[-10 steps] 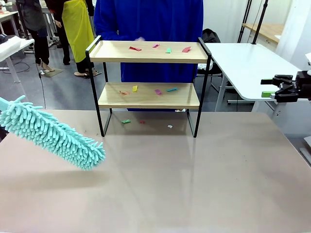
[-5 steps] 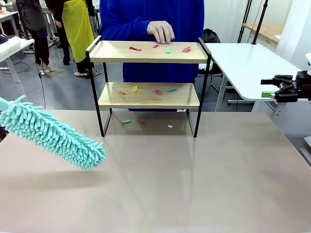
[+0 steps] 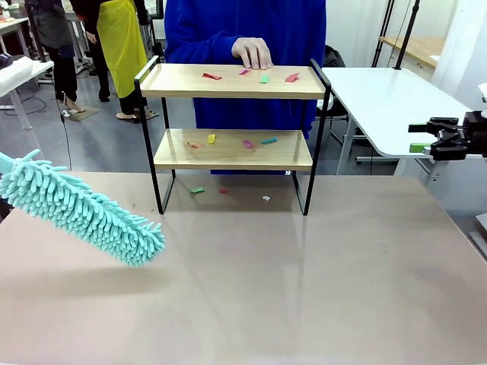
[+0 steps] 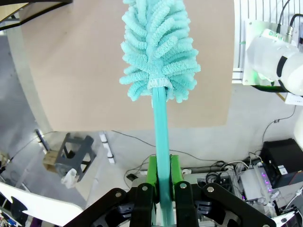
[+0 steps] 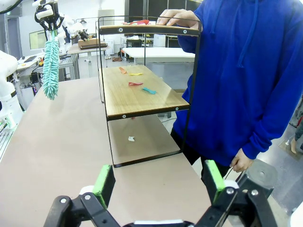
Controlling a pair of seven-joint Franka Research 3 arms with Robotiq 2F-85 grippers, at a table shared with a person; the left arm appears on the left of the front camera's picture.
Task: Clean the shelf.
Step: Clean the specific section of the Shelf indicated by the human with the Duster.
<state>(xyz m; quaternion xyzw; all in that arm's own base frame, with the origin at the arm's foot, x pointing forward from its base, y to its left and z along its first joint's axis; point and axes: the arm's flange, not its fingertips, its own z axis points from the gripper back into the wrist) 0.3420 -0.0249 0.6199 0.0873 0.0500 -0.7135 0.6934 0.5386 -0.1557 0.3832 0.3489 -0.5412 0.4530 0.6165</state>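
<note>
The shelf stands at the far middle of the beige table, its lower board also seen from the side. Small coloured paper scraps lie on the top board, on the lower board and on the table under it. A person in blue rests a hand on the top board's far edge. My left gripper is shut on the handle of a teal fluffy duster, held slanted above the table's left side. My right gripper hangs open and empty off the table's right edge, its fingers wide apart.
A white table stands behind the right gripper. The beige tabletop stretches bare in front of the shelf. Other people stand far back left. Cables and equipment lie on the floor in the left wrist view.
The person's hand has come down onto the far edge of the top board, and the person has shifted slightly right. Both arms and the duster have stayed still.
</note>
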